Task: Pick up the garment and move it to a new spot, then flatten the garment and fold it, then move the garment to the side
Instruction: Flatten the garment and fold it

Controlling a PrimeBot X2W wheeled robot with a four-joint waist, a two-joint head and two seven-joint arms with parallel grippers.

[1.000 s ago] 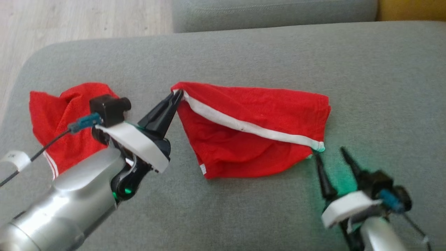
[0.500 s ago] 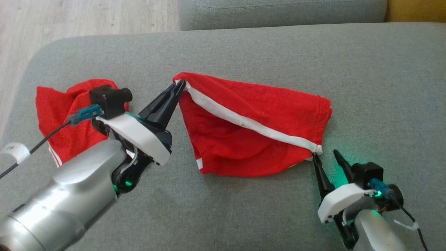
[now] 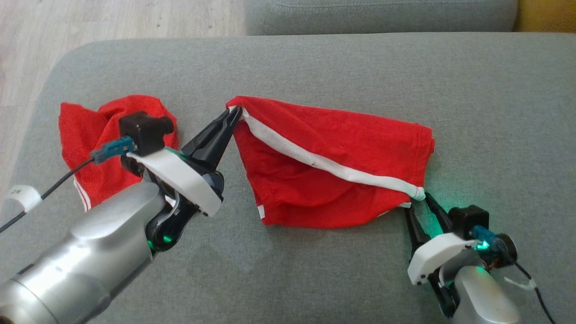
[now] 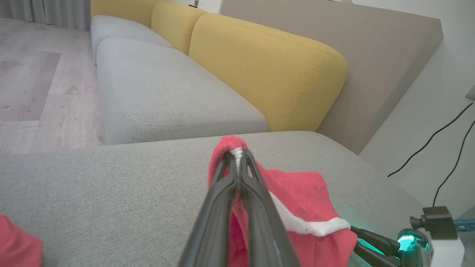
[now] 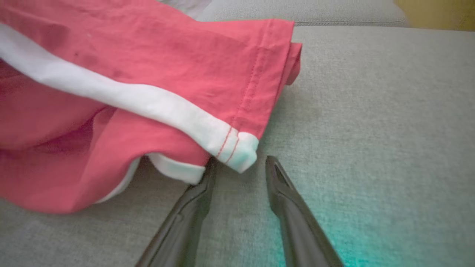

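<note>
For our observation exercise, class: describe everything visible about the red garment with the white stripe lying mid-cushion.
The red garment looks like thin woven cloth, crumpled and loosely doubled, with a white stripe running diagonally to a stitched hem. It lies on the grey cushion. The left pincer is shut on its upper stripe corner, holding it slightly raised; the right pincer stands open around the lower white corner, not clamped.

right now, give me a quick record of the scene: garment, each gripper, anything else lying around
garment: red with white stripe, rumpled on grey cushion
left gripper: shut on garment at one stripe end
right gripper: open, fingertips either side of the stripe's other corner, not clamped
second red cloth: crumpled at cushion's left end
</note>
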